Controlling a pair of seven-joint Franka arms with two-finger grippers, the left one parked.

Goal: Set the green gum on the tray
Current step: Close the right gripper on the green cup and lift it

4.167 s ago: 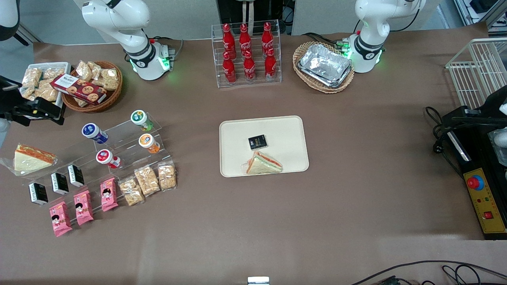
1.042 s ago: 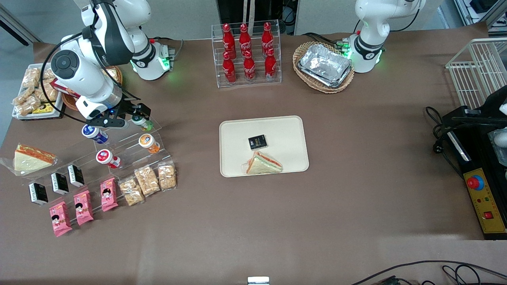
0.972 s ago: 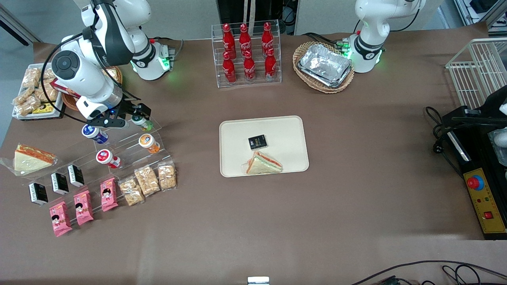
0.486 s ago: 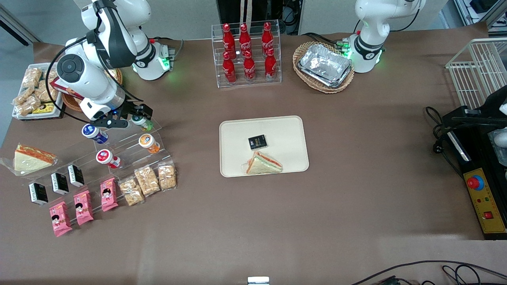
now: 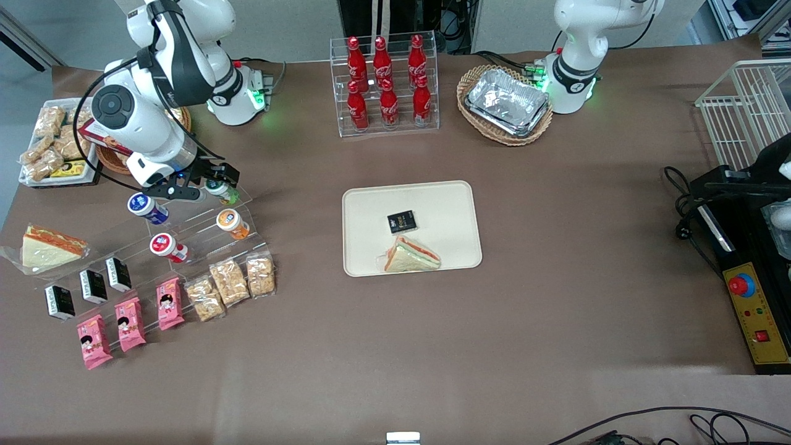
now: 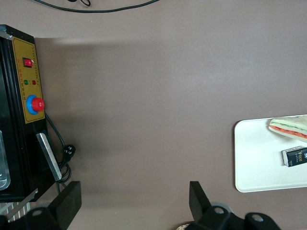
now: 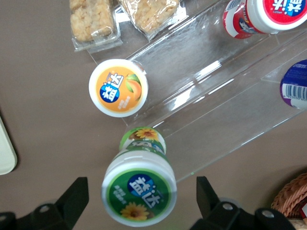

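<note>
Cream tray (image 5: pixel 442 201) mid-frame in front view, holding black packet (image 5: pixel 401 221) and wrapped sandwich (image 5: pixel 410 256); clear acrylic step stand (image 5: pixel 204 227) mid-left in front view; gripper (image 5: pixel 203 184) above stand's top step — fingers spread wide, one each side of green gum (image 7: pixel 139 192), neither seen touching it; green gum (image 5: pixel 222 190) upright on top step; orange-labelled bottle (image 7: pixel 118 87) one step lower, nearer front camera.

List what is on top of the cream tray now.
On the tray lie a small black packet and a wrapped sandwich wedge. The green gum is not there; it sits at the clear stand, with the gripper open around it.
</note>
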